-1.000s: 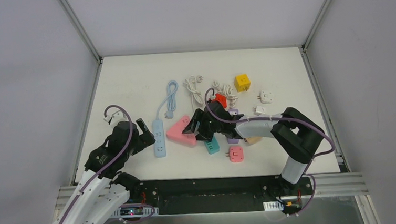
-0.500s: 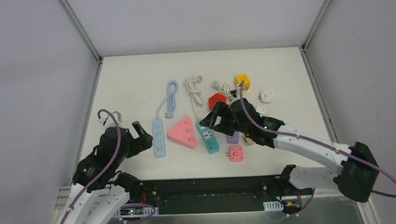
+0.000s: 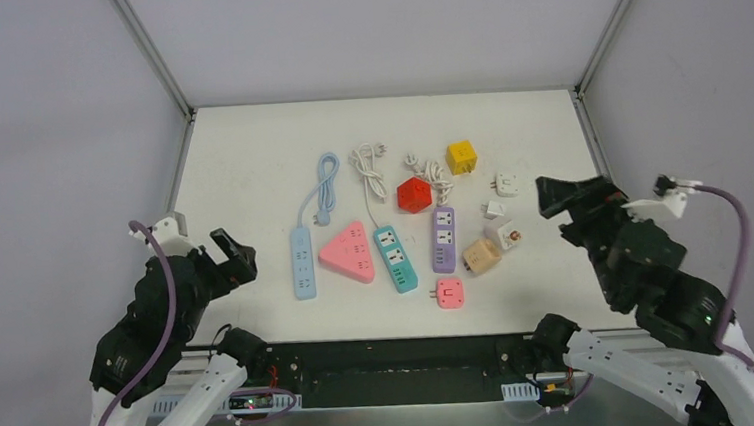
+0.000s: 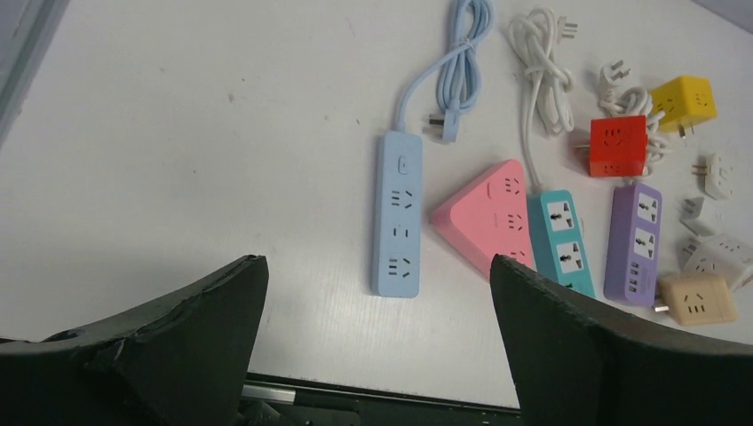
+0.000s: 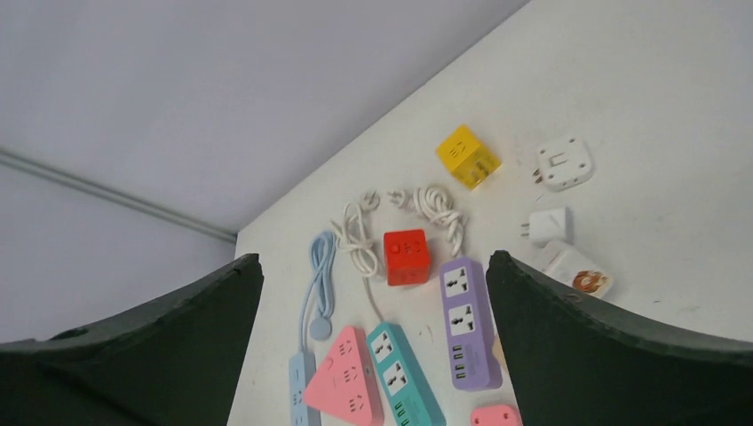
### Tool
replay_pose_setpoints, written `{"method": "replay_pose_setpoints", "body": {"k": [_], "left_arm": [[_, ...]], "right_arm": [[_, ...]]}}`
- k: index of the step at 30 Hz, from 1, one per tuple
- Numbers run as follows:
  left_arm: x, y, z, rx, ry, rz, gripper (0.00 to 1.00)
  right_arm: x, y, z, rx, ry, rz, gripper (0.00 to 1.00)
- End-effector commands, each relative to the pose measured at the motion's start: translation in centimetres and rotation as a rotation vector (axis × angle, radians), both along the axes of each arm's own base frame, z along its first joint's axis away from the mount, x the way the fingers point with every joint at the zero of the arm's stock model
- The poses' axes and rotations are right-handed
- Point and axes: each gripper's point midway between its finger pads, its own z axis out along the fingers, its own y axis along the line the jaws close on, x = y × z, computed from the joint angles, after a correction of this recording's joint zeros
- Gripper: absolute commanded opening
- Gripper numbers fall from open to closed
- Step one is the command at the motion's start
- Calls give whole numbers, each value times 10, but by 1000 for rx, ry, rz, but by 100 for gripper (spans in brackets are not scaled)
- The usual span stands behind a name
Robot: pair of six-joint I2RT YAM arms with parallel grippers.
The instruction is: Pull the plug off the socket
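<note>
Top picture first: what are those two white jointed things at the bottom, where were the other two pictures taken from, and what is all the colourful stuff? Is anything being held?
Those are two robot arms, bolted to the near edge of a white table. The top picture comes from a fixed camera above and behind them. The other two come from a small camera on each arm's wrist. The dark shapes in their lower corners are that arm's own fingers.

Each arm ends in a two-finger tool: the left tool and the right tool. Both are open and hold nothing, off to either side of the objects.

On the table lie power strips and socket blocks: a light blue strip, a pink triangle, a teal strip, a purple strip, a red cube, a yellow cube and some small white adapters.
</note>
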Motion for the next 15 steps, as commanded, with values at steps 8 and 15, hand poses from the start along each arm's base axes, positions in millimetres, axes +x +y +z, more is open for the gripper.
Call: {"method": "replay_pose_setpoints", "body": {"k": [8,15], "left_arm": [[-29,49,61,158,-152,73,99],[-40,47,67,126,-189,34,99]], "right_arm": [[-47,-100,13,-2,-86,-200,100],[-47,-100,9,-5,-67,-203,100]]}}
